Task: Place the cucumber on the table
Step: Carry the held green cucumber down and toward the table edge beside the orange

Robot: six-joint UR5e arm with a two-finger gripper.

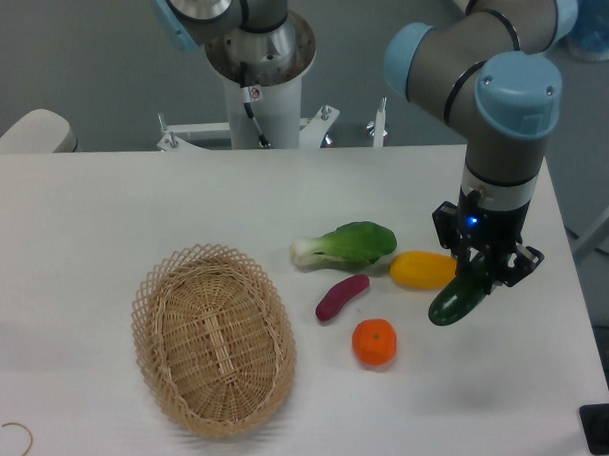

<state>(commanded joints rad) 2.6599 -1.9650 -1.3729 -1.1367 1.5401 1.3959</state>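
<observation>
Cucumber held over right side of desk

Fixed camera: tool (480,266) clamped on the upper end of the cucumber (458,296), which hangs tilted, well above the white desk (105,201), not touching it. Yellow vegetable (421,269) just beside it. Bok choy (346,243), sweet potato (341,296), orange (375,343) left of it; basket (213,337) farther left.

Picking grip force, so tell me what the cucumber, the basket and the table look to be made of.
Cucumber: dark green with a glossy sheen, likely a plastic replica, though real cannot be ruled out. Basket: tan woven wicker, matte, open lattice rim. Table: smooth white top, probably laminate or painted board, faintly reflective.
</observation>
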